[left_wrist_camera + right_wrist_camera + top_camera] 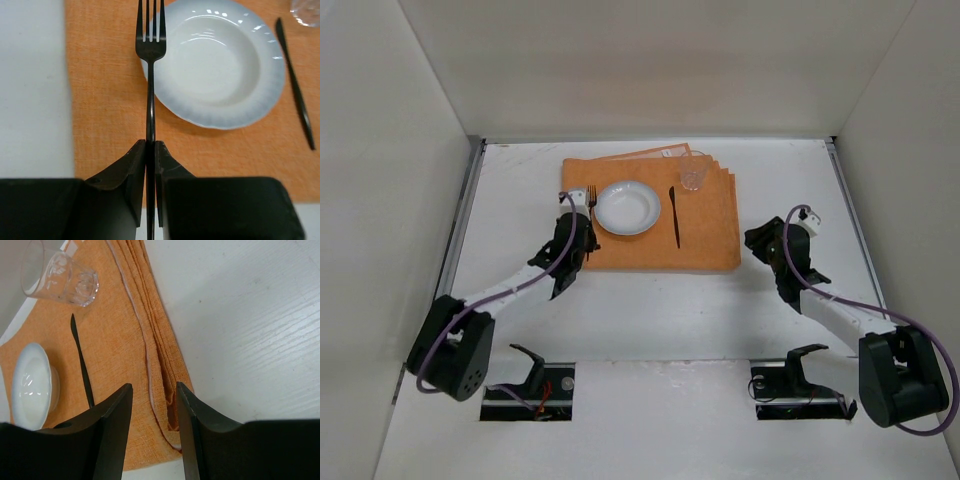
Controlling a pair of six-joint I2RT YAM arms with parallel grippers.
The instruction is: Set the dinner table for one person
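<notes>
Dinner table (650, 310): matte white surface filling the overhead view and carrying stacked orange woven placemats (710, 245). On the cloth lie a glossy round white plate (628, 207), a slim black knife (674, 217) and a clear patterned glass (693, 172). The left wrist view shows the left gripper (150, 150) clamped on the handle of the black fork (150, 45), tines at the plate's left rim. The right wrist view shows the right gripper (154, 392) parted and empty above the layered cloth edge.

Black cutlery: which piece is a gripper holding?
The fork, left of the plate, clamped by its handle in the left gripper. The knife lies free on the placemat, right of the plate.
</notes>
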